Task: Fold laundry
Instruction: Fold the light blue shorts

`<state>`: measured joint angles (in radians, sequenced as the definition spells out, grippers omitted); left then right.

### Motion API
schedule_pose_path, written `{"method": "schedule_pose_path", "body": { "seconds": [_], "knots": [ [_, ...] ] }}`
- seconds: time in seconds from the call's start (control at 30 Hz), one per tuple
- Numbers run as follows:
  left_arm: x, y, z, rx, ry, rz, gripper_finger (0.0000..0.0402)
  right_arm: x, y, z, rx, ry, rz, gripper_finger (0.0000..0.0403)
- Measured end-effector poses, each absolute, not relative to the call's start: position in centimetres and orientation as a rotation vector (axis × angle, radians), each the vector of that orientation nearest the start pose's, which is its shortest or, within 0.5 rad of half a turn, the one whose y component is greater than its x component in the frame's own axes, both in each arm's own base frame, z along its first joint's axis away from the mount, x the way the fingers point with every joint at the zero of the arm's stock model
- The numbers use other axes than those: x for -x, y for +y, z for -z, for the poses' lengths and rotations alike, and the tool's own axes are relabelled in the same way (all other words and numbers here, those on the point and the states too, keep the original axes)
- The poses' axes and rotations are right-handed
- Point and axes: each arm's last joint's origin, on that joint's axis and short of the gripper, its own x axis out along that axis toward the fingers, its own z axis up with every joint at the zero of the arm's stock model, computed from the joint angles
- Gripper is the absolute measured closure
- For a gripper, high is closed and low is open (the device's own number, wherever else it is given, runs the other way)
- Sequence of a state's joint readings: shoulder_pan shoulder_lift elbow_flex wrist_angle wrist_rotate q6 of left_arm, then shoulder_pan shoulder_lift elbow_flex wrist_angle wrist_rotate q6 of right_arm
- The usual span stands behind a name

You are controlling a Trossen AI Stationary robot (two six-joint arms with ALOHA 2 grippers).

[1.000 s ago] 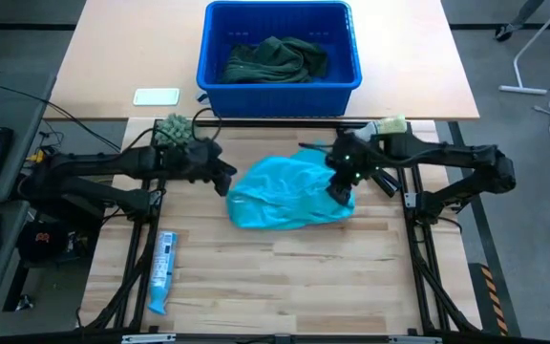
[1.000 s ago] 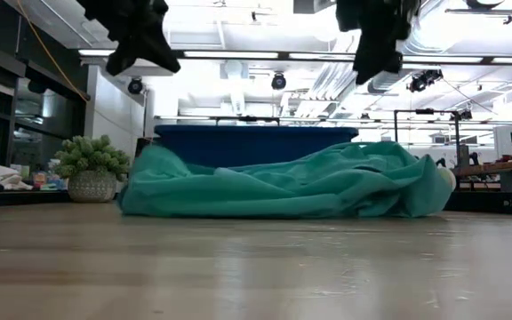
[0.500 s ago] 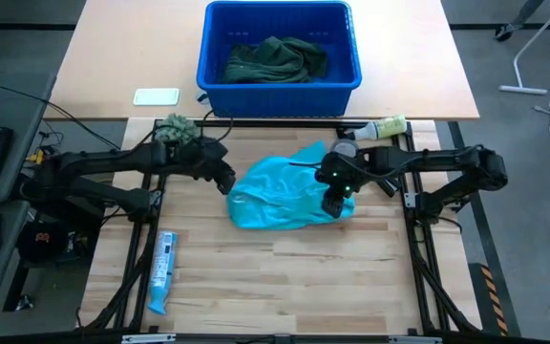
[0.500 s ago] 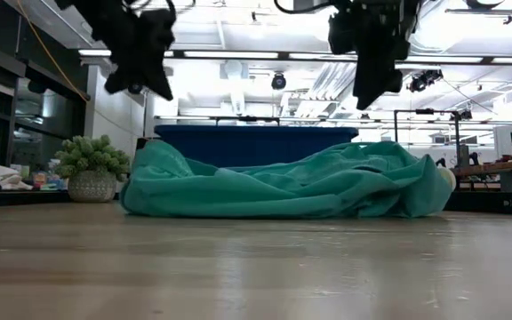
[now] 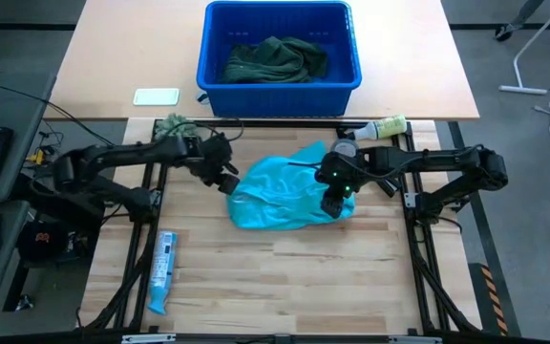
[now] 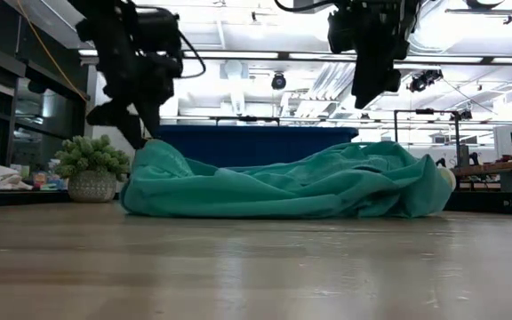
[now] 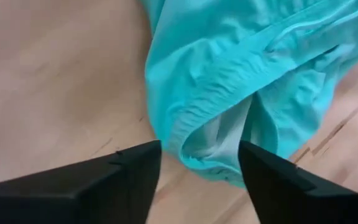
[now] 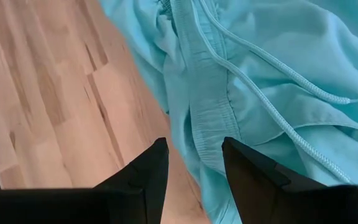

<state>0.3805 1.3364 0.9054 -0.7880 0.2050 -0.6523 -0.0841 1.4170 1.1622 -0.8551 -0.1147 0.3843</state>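
Barely begun, I judge: the turquoise garment [image 5: 287,189] lies crumpled mid-table, my left gripper [image 7: 199,163] and right gripper [image 8: 194,163] both open over its edges, green laundry [image 5: 275,59] waiting in the bin [image 5: 211,48].

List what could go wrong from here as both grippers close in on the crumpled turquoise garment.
1. The crumpled turquoise cloth garment lies bunched; the left gripper, open over its gathered edge, may pinch several layers at once.
2. A pale turquoise drawstring cord runs loose ahead of the open right gripper; it might catch the cord instead of the hem.
3. The grey-green potted plant sits close to the left arm and could be knocked.
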Motion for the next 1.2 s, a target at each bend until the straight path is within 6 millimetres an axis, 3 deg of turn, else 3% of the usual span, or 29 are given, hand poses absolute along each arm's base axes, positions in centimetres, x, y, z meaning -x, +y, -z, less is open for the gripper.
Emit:
{"method": "schedule_pose_path", "body": {
  "seconds": [0.17, 0.47, 0.57, 0.7, 0.73, 0.9, 1.1, 1.2],
  "knots": [
    [-23.3, 8.7, -20.2, 0.946, 1.19, -0.561, 0.0171, -27.4, -2.0, -27.4, -0.453, 1.099, 0.185, 0.0266],
    [-24.7, 8.8, -16.3, 1.017, 1.366, -0.503, 0.0177, -27.4, -2.0, -27.4, -0.454, 1.099, 0.185, 0.0266],
    [-25.2, 8.3, -15.3, 0.982, 1.416, -0.471, 0.022, -27.4, -2.0, -27.4, -0.454, 1.1, 0.186, 0.0266],
    [-25.7, 7.5, -14.7, 0.931, 1.433, -0.429, 0.0357, -27.2, -2.0, -27.4, -0.486, 1.116, 0.209, 0.0266],
    [-25.9, 7.4, -14.7, 0.917, 1.425, -0.423, 0.0378, -27.2, -2.0, -27.4, -0.498, 1.116, 0.217, 0.0266],
    [-26.0, 7.1, -15.9, 0.881, 1.375, -0.429, 0.0398, -27.0, -1.9, -27.3, -0.539, 1.137, 0.25, 0.0266],
    [-26.1, 7.2, -20.1, 0.772, 1.2, -0.429, 0.0401, -26.4, -2.8, -26.4, -0.528, 1.246, 0.328, 0.0266],
    [-25.6, 7.4, -21.6, 0.724, 1.128, -0.48, 0.0401, -27.3, -3.1, -26.0, -0.467, 1.215, 0.303, 0.0266]
  ]
}}
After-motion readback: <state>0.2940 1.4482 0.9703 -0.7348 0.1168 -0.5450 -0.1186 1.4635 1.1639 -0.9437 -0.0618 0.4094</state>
